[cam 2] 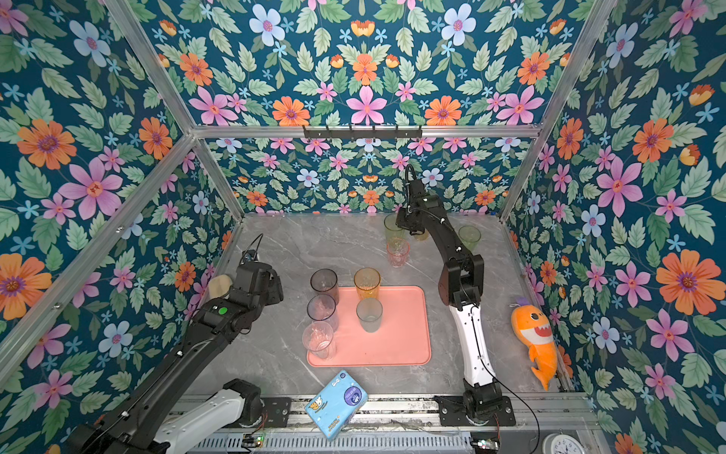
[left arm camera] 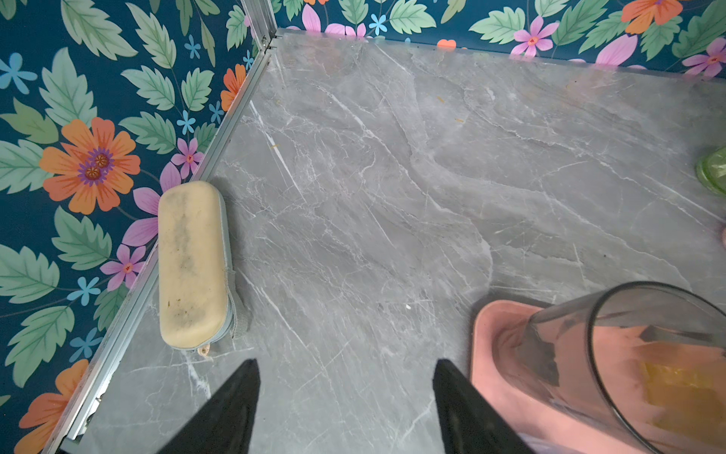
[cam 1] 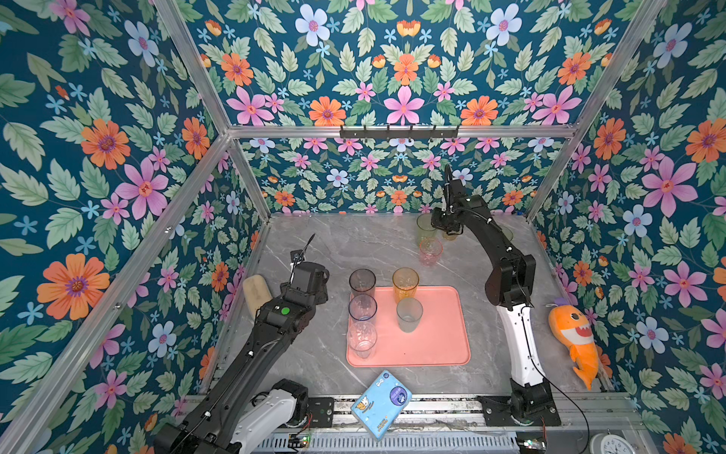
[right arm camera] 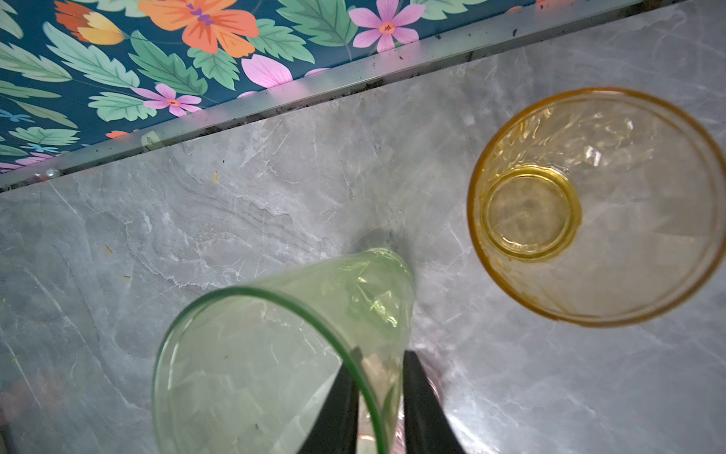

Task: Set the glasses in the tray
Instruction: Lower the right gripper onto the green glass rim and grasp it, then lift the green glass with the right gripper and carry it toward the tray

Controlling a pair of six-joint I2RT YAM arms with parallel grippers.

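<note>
- I judged the step in hand to be the pick-up of a sixth glass. Five stood on the tray (cam 1: 440, 342): the smoky grey tumbler (cam 1: 362, 281), pale blue tumbler (cam 1: 362, 308) and clear tumbler (cam 1: 361, 340) in a row along the tray's edge nearest the left arm, with the orange tumbler (cam 1: 405, 283) and teal tumbler (cam 1: 409, 314) just inward of them.
- Four were off the tray, all beyond its far edge: the yellow-green tumbler (right arm camera: 255, 373), the amber tumbler (right arm camera: 597, 208) just beside it, the pink tumbler (cam 1: 430, 251) between those two and the tray, and a second greenish tumbler (cam 2: 469, 236) further out past the tray's far corner on the right arm's side.
- The right gripper (right arm camera: 379, 405) sat astride the yellow-green tumbler's wall, one finger inside the rim and one outside. The jaws were drawn close and, as far as I could judge, pinching that wall.
- The left gripper (left arm camera: 347, 408) hung just off the tray's far corner by the smoky grey tumbler, jaws spread with nothing between them.
- The next move, to my mind, called for a straight lift high enough to clear the pink tumbler. After that came a carry to the bare half of the tray and an upright set-down clear of the teal one.
- A pinch on one wall lets a tumbler swing, so I would have moved slowly.
</note>
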